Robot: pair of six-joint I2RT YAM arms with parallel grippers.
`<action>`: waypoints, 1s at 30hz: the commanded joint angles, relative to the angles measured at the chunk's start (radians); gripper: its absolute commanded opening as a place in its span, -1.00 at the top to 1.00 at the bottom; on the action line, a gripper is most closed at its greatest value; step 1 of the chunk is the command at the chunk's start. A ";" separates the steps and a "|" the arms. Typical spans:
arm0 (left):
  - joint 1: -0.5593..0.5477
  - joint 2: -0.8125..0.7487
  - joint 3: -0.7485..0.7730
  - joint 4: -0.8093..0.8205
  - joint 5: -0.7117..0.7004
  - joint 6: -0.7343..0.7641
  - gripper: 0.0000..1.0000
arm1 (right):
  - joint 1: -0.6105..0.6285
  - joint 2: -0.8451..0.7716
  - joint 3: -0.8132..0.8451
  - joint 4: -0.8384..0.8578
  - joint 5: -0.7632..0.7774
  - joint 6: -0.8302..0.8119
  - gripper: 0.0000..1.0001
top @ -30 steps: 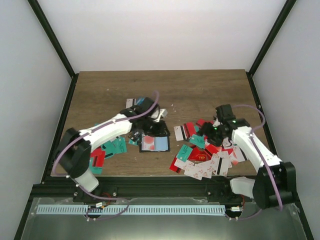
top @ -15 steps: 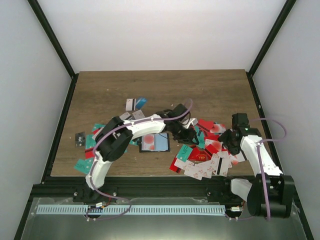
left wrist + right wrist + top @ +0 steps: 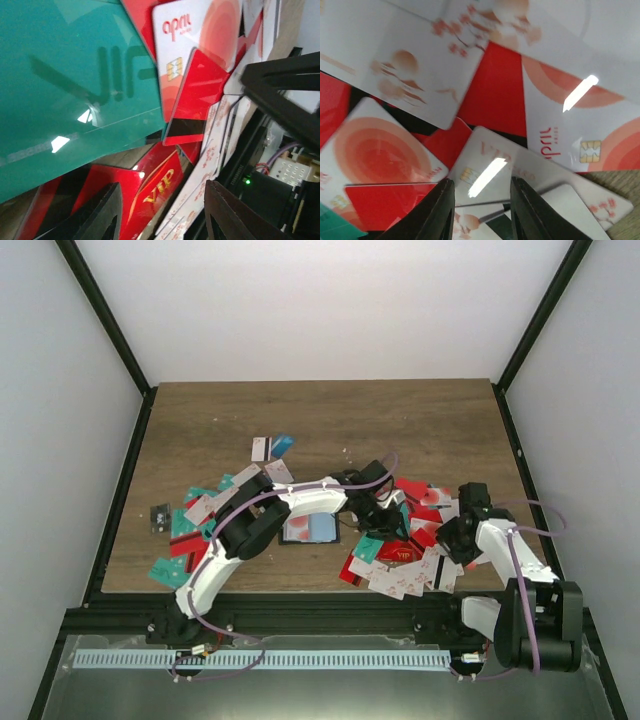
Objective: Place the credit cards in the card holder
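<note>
So, near edge first: what is my right tool over?

— Obs. 1: your right tool (image 3: 482,212) hangs low over the credit cards (image 3: 398,578) heaped at the near right of the table (image 3: 440,420). Its fingers are parted by a modest gap, with nothing between them. Below it lie a white card with a red disc (image 3: 380,150), a plain red card (image 3: 492,95) and a white card with a chip (image 3: 580,135), all overlapping.

And my left?

— Obs. 2: your left arm (image 3: 300,498) reaches across to the same heap, and its tip is just beyond and to the left of the right tool. The left tool (image 3: 162,215) stands part open and empty above a red VIP card (image 3: 150,187). A teal card (image 3: 70,85) lies close by. A red card with a dark stripe (image 3: 192,107) overlaps a white "april" card (image 3: 200,30). Whether the fingers touch any card, I cannot tell.

Where is the card holder?

— Obs. 3: the card holder (image 3: 305,530) lies open and flat on the table, just left of that heap and near your left tool. Its pale blue and pink sleeves face up. Whether a sleeve holds a card, I cannot tell. Further left is a second scatter of teal and red cards (image 3: 190,535). Farthest off, a few loose cards (image 3: 270,447) lie apart toward the table's middle.
</note>
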 commanded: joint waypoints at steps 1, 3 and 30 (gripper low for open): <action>-0.020 0.041 0.057 0.022 0.002 -0.046 0.05 | -0.010 -0.001 -0.053 0.048 -0.036 0.048 0.34; -0.022 0.056 0.067 0.026 -0.004 -0.060 0.05 | -0.011 0.000 -0.073 0.068 -0.049 0.046 0.36; -0.057 0.156 0.146 0.048 -0.005 -0.133 0.23 | -0.011 0.022 -0.146 0.128 -0.098 0.021 0.48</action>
